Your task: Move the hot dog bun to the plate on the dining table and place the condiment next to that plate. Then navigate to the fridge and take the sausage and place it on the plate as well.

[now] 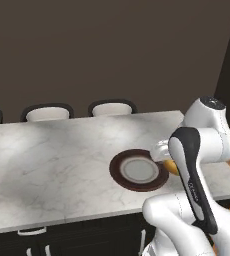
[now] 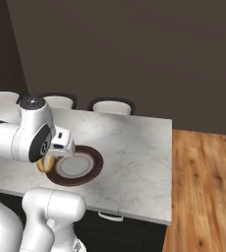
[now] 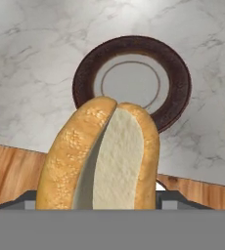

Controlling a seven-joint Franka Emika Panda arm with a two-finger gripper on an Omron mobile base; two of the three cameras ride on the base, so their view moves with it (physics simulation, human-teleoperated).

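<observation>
One hot dog bun (image 3: 102, 156) is pinched in the robot's jaws, held up in the air near the edge of the tabletop (image 1: 47, 165), just beside the plate (image 1: 118, 172). Step one, putting the bun on the plate, looks underway. Next, the arm needs to reach forward over the plate and let go. It is golden outside, split open, and white inside.

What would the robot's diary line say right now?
gripper: shut on hot dog bun | bun: above table edge, short of plate | plate: empty
</observation>
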